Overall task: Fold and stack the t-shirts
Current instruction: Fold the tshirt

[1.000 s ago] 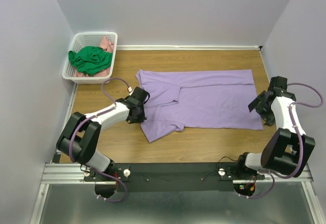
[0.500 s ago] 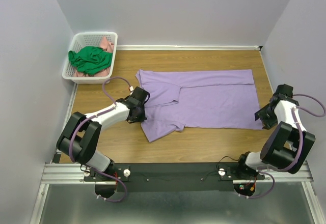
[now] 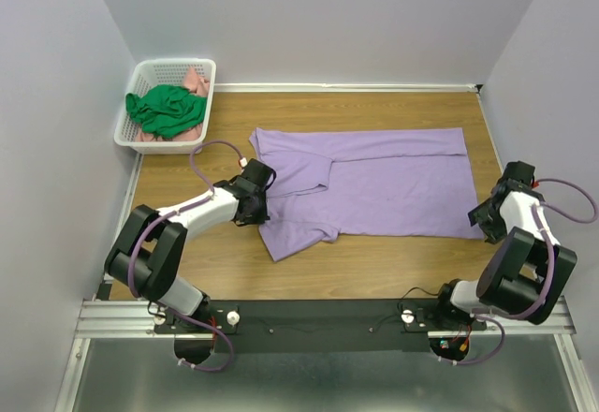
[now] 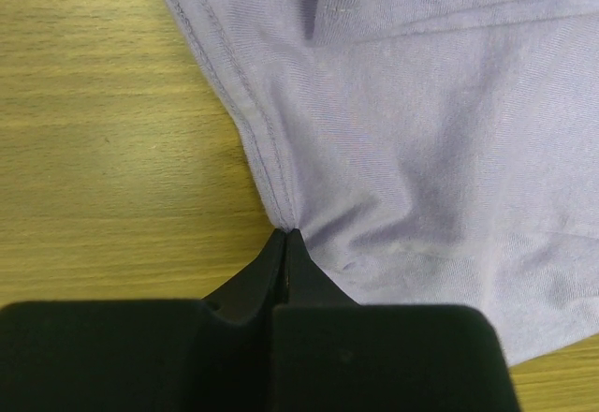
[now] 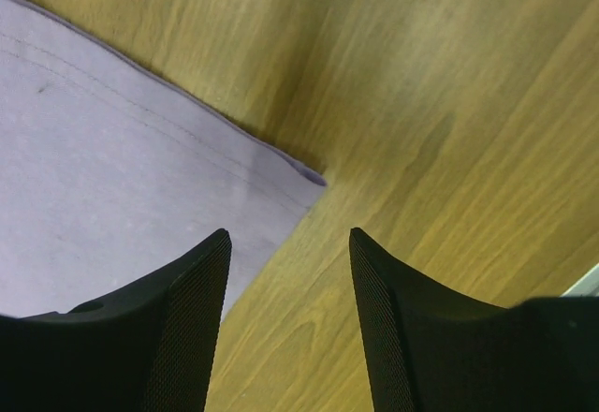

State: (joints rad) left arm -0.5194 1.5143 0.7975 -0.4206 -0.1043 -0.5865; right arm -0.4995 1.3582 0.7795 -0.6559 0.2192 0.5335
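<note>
A purple t-shirt [image 3: 374, 183] lies spread on the wooden table, one sleeve folded over near its left end. My left gripper [image 3: 256, 208] is shut on the shirt's left hem, pinching a fold of the purple cloth [image 4: 374, 150] at its fingertips [image 4: 286, 235]. My right gripper [image 3: 486, 217] is open and empty, low over the shirt's near right corner [image 5: 314, 176]; one finger [image 5: 178, 300] is over the cloth, the other [image 5: 402, 318] over bare wood.
A white basket [image 3: 207, 94] at the far left corner holds a green garment [image 3: 167, 110] and a pink one [image 3: 195, 81]. Walls close in on the left, back and right. The arm bases sit on a rail [image 3: 318, 318] at the near edge.
My right gripper has moved toward the near edge and in to the shirt's near right corner. The left gripper and the shirt have not moved.
</note>
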